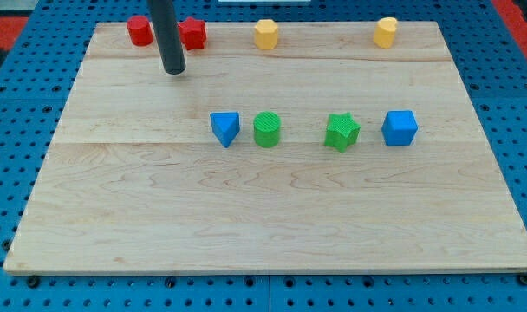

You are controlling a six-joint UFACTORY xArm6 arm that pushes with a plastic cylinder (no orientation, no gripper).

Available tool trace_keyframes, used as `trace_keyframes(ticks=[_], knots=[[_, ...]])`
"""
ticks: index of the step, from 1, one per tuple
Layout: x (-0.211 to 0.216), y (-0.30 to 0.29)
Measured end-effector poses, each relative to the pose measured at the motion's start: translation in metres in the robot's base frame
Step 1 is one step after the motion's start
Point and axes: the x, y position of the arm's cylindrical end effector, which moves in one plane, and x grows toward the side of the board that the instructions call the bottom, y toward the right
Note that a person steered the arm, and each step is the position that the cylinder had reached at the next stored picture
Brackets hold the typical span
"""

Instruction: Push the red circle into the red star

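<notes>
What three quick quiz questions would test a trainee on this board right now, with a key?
1. True or false: my tip touches the blue triangle.
2. Which block lies nearest the view's right on the board? A) green star B) blue cube C) green cylinder
3. Fill in: the rod stands between the red circle and the red ____.

Key: 1 false; 2 B; 3 star.
</notes>
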Motion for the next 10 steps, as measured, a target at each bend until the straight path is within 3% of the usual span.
trace_keyframes(ticks=[3,5,7,9,10], knots=[[0.007,-0.002],[0.037,-0.095],[-0.086,-0.136],[-0.111,-0.131],[-0.110,-0.063]])
